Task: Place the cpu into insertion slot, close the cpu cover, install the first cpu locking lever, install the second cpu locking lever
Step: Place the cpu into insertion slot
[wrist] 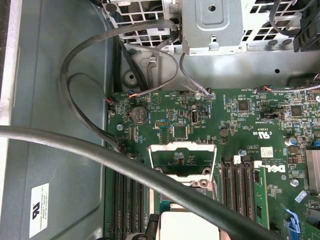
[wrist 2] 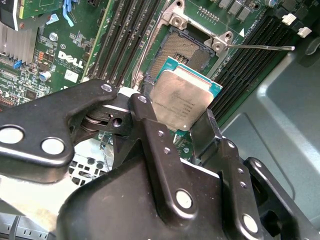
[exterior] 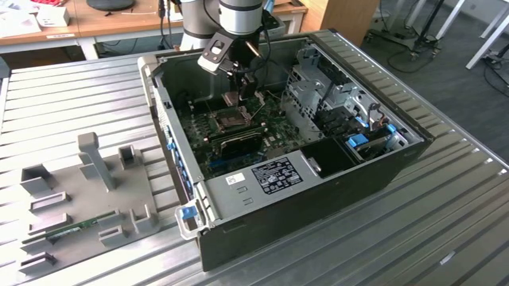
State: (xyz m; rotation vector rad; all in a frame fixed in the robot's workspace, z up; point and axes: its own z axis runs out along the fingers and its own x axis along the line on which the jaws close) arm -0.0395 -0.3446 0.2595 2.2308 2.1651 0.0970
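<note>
Clearly, the end effector [wrist 2: 176, 120] pinches a silvery, green-edged cpu [wrist 2: 180, 97].

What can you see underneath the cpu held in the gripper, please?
In the second wrist view the cpu, clamped in the gripper, sits above the open insertion slot. Part of the slot's dark centre shows beyond the chip; the rest is covered by it.

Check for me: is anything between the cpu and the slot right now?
Nothing visible is. In the second wrist view the hand holds the cpu over an edge of the slot; the dark centre that shows is bare. One lever is swung aside, and the first wrist view shows the cover raised.
</note>
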